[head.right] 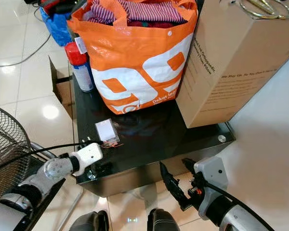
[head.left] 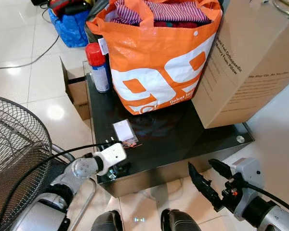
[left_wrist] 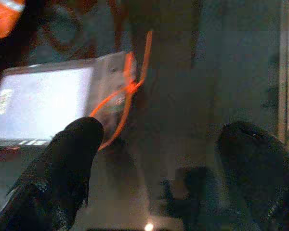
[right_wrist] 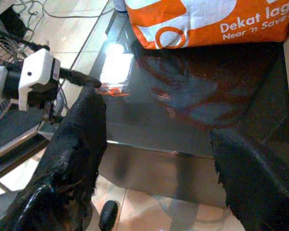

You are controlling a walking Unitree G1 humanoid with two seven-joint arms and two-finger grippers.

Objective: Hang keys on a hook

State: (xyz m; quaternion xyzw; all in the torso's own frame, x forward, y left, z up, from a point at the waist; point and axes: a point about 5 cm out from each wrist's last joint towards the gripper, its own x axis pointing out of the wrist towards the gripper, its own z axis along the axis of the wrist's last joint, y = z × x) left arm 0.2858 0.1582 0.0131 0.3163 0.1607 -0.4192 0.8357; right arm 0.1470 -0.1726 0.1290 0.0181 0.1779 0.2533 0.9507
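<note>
A low black glass table [head.left: 183, 139] carries an orange shopping bag [head.left: 159, 62] at twelve o'clock, a cardboard box [head.left: 253, 57] at two o'clock and a red-capped spray can [head.left: 98, 67] at eleven o'clock. The keys, a white card tag [head.left: 123, 130] with a thin orange cord [head.left: 131, 143], lie flat on the glass near the table's seven o'clock corner, in front of the bag. The left gripper [left_wrist: 159, 159] hovers just short of the tag, its black fingers [left_wrist: 67, 168] spread apart with nothing between them, one tip beside the cord loop. The right gripper [head.left: 209, 178] hangs at five o'clock off the table's front edge, fingers parted and empty. A wire fan guard [head.left: 14, 154] stands at nine o'clock on the tiled floor [head.left: 19, 82].
</note>
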